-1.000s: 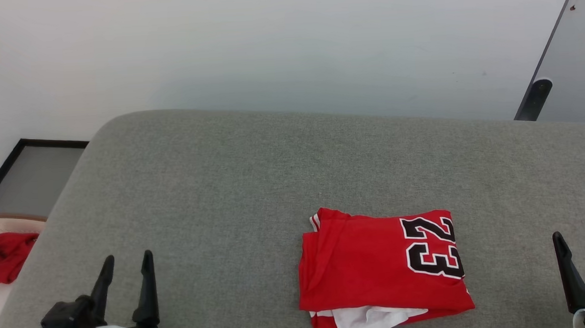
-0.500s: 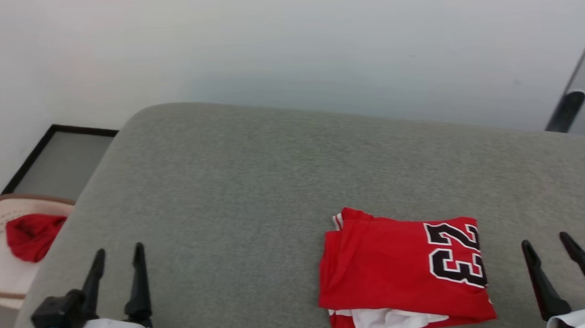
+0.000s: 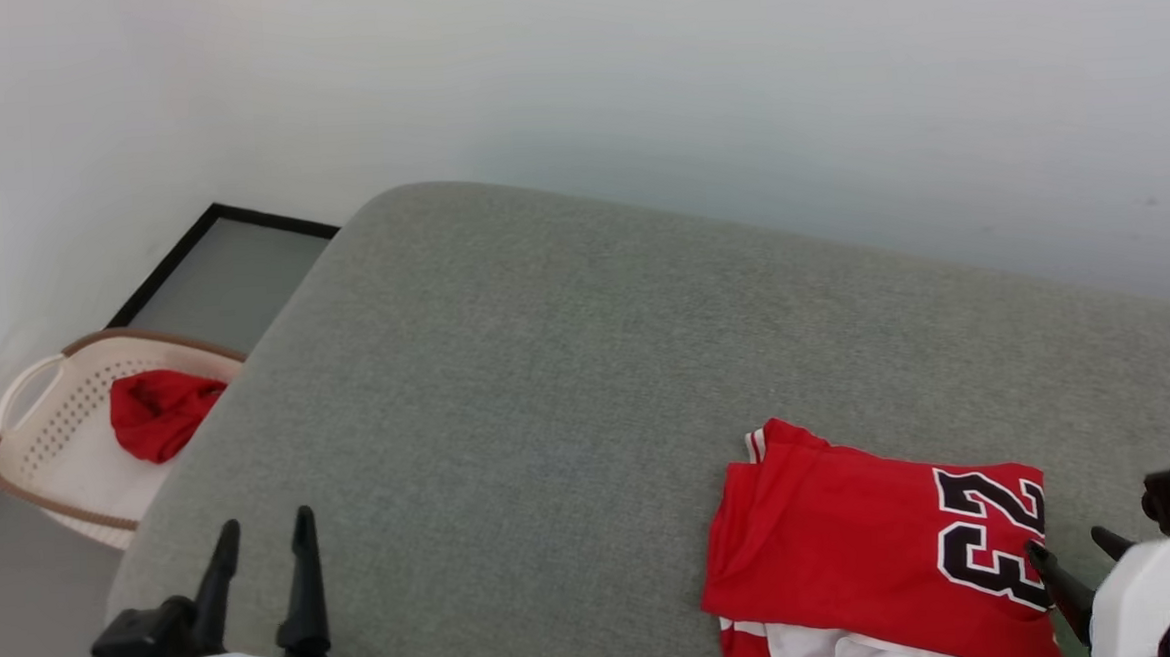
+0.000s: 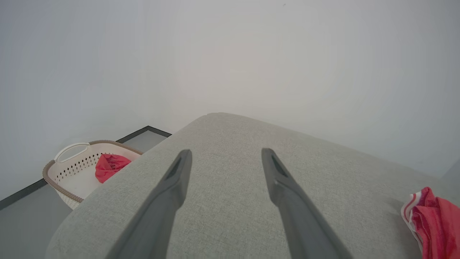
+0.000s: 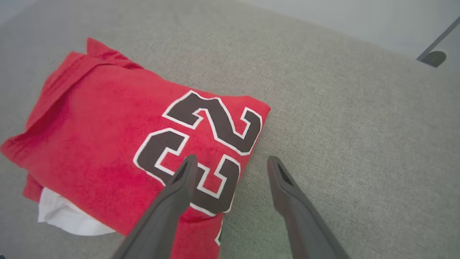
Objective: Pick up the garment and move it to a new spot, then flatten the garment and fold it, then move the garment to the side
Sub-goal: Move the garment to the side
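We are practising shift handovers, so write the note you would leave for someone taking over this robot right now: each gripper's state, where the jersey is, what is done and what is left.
Left gripper: open, empty, over the grey cushion, well apart from the garment.
Right gripper: open, empty, poised at the garment's numbered edge, one finger over the 23, the other over bare cushion.
Garment: folded into a rough rectangle, lying on the cushion near the robot's right.
Done: flattening and folding, judging by how it lies.
Left: grasp it and move it to the side.
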